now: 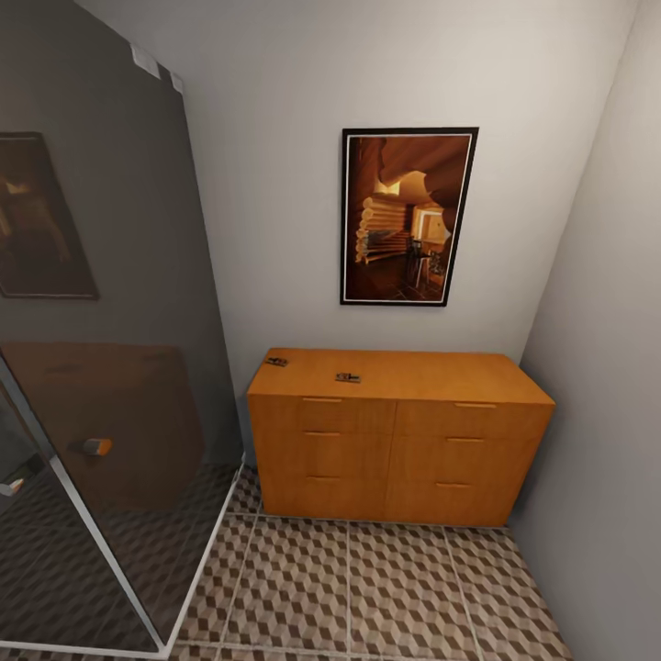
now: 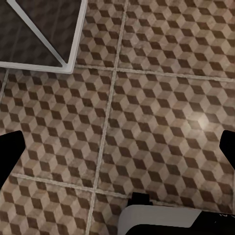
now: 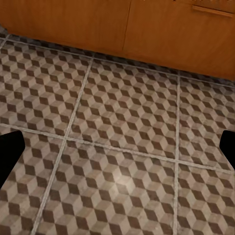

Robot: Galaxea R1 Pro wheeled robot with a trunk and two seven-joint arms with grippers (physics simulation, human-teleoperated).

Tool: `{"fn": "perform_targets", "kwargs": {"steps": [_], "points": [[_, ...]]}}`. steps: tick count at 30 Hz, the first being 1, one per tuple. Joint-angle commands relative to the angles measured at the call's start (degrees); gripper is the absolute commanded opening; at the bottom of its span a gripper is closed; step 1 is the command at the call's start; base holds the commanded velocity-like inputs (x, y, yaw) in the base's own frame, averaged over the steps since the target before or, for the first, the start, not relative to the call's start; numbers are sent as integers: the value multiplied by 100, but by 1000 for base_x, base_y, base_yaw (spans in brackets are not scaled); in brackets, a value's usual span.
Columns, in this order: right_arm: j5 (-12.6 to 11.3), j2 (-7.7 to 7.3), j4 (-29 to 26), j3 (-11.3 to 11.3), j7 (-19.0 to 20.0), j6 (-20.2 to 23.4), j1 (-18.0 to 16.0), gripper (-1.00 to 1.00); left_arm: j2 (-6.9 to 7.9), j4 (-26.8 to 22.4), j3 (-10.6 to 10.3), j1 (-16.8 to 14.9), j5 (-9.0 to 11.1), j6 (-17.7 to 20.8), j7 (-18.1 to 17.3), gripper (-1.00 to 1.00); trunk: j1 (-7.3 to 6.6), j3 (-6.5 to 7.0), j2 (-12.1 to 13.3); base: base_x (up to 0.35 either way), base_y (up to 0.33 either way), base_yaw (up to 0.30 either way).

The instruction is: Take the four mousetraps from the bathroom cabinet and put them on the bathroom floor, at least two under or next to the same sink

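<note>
- The cabinet [image 1: 399, 436] stands against the back wall in the head view, orange-brown, with drawer fronts and slim handles; its right end is close to the side wall; its left end is just beside a glass shower screen [image 1: 110, 367].
- Two small dark things lie on the cabinet top; these look like mousetraps, though they are too small to make out in detail; one trap [image 1: 276, 361] lies near the back left corner; the other trap [image 1: 348, 377] lies nearer the front edge, left of the middle; the two are apart from each other.
- A framed picture [image 1: 408, 217] hangs on the wall above the cabinet; it shows a warm orange log interior.
- The floor [image 1: 367, 588] in front of the cabinet is tiled in a brown-and-beige cube pattern with pale grout lines.
- In the left wrist view the left gripper [image 2: 117, 149] shows as two dark fingertips [image 2: 11, 149] at the picture's edges, set wide apart with nothing between them; tiled floor lies beyond, with the white base rail of the shower screen [image 2: 73, 44] at one corner.
- In the right wrist view the right gripper [image 3: 117, 149] likewise has its fingertips [image 3: 10, 152] spread wide and holds nothing; it looks over tiled floor toward the foot of the cabinet [image 3: 122, 24], with a drawer handle [image 3: 213, 11] in sight.
</note>
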Motion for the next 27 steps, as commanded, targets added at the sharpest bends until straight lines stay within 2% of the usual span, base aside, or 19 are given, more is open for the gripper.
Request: {"fn": "perform_targets", "kwargs": {"steps": [1,16,21,23,26,27], "points": [[-53,1,2,53,-12,-14,-4,100,0,0,-50,-4,23,-11,30,100,4,-13,-13,38,4,0],[-52,5,-76,51,-41,-14,-4,100,0,0,-50,-4,23,-11,30,100,4,-13,-13,6,1,0],[-52,-5,-402,45,-263,106,-4,100,0,0,-50,-4,23,-8,30,100,4,-13,-13,0,0,0],[-52,-11,-614,45,-367,249,-4,100,0,0,-50,-4,23,-8,30,100,4,-13,-13,0,0,0],[-41,-26,-1230,44,-602,799,-4,100,0,0,-50,-4,23,-5,30,100,4,-13,-13,0,0,0],[-39,-39,-1598,41,-724,1173,-4,100,0,0,-50,-4,23,-4,27,100,4,-13,-13,0,0,0]]}}
